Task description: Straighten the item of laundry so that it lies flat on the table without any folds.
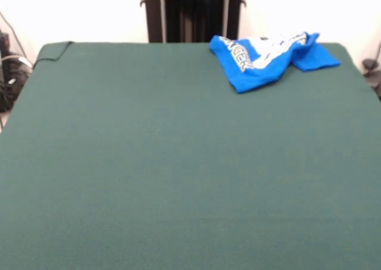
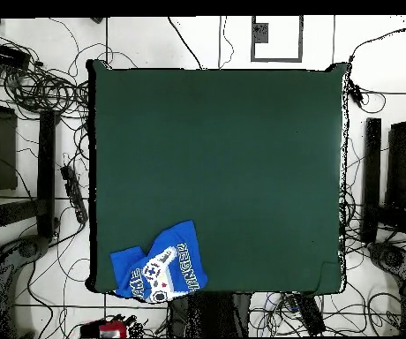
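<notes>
One blue shirt (image 1: pixel 265 59) (image 2: pixel 159 271), crumpled, one green table (image 1: pixel 178 175) (image 2: pixel 224 150), one dark pedestal column (image 1: pixel 193 11), many loose cables (image 2: pixel 43 84) on the floor, uncounted.

Front view: low, near the counter (image 1: pixel 178 181), looking across its green top toward a pale wall; near edge cropped.
Overhead view: high, straight down; whole counter (image 2: pixel 233 159) framed, with cabled floor around it.
Shared: counter top and blue shirt (image 1: pixel 268 59) (image 2: pixel 158 269) at one corner.
</notes>
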